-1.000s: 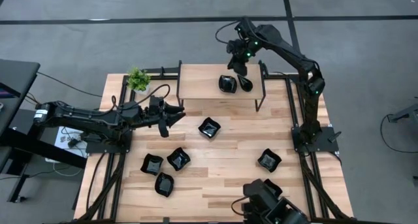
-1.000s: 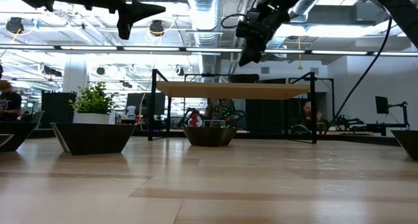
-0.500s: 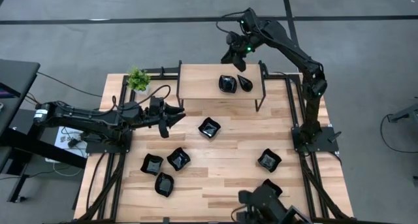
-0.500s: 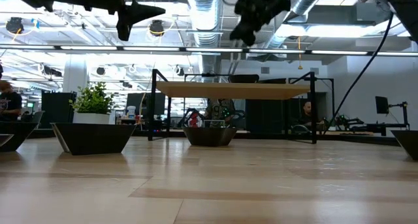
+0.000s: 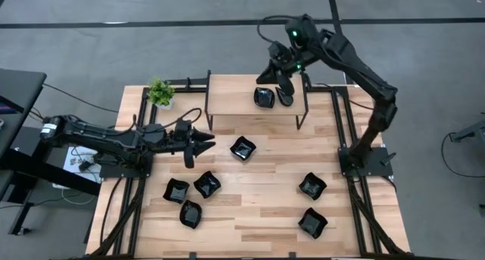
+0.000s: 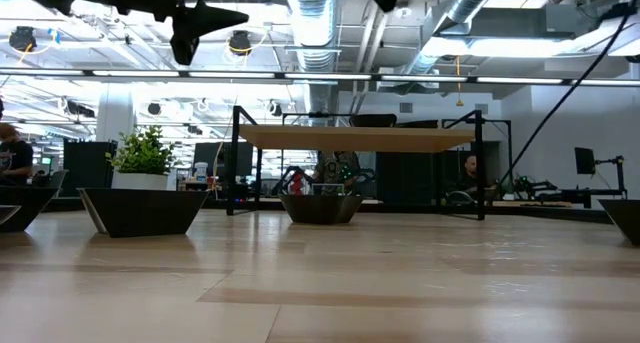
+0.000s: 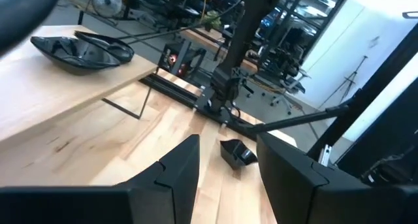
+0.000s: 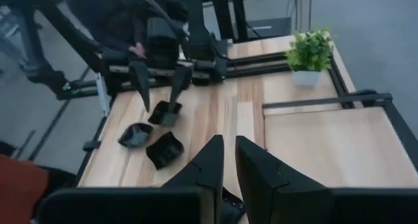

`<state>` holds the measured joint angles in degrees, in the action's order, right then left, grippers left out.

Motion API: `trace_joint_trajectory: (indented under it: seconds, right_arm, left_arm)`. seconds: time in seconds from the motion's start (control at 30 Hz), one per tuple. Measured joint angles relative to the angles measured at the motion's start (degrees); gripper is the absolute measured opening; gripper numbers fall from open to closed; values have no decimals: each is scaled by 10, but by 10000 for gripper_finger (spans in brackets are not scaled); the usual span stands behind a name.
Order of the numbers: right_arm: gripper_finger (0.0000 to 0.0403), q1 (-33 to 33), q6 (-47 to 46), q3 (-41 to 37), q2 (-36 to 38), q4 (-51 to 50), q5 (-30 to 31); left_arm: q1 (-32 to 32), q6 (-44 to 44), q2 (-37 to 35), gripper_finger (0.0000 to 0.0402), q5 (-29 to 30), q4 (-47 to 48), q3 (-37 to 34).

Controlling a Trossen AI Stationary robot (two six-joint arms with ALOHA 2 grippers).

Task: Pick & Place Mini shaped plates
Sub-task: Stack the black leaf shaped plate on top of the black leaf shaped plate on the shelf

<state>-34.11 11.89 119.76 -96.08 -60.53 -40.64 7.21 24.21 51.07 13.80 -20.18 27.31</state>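
Several mini shaped plates, small glossy black dishes, lie base down on the wooden table: one mid-table [image 5: 242, 148], three at the near left [image 5: 190, 195], two at the near right [image 5: 311, 186]. Two more [image 5: 264, 98] [image 5: 285, 98] rest on the raised wooden shelf [image 5: 235, 93]. My right gripper [image 5: 283, 79] [image 8: 227, 152] hangs high above the shelf's right end, over those two plates. Its fingers stand a narrow slit apart with nothing between them. My left gripper [image 5: 201, 142] [image 7: 228, 142] hovers open and level over the table's left part, touching nothing.
A small green potted plant [image 5: 160, 92] stands at the far left corner beside the shelf. The shelf's black metal legs [image 5: 301, 116] stand on the table's far part. Bare wood lies mid-table between the plate groups. People and equipment show in the room beyond.
My right gripper has risen from just above the shelf's plates, climbing out of the top of the low view, and the arm has swung with it. Both plates on the shelf have stayed where they were.
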Motion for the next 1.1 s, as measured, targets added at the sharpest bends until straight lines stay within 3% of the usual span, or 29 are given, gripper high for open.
trace_joint_trajectory:
  seconds: [0.13,0.4,0.6,0.83,1.0,1.1]
  right_arm:
    - [36,66,-63,-72,51,58,94]
    - [35,260,-248,-343,206,319,314]
    - [34,449,-315,-516,295,504,530]
    - [35,630,-409,-597,275,606,738]
    - [35,696,-444,-597,219,621,796]
    - [35,720,-454,-598,188,659,796]
  left_arm:
    - [19,1,0,153,1,19,0]
    - [113,78,0,153,-5,114,0]
    - [219,92,12,153,68,141,0]
    - [316,125,64,153,88,142,0]
    - [384,148,120,153,27,140,0]
    - [423,183,151,153,4,138,0]
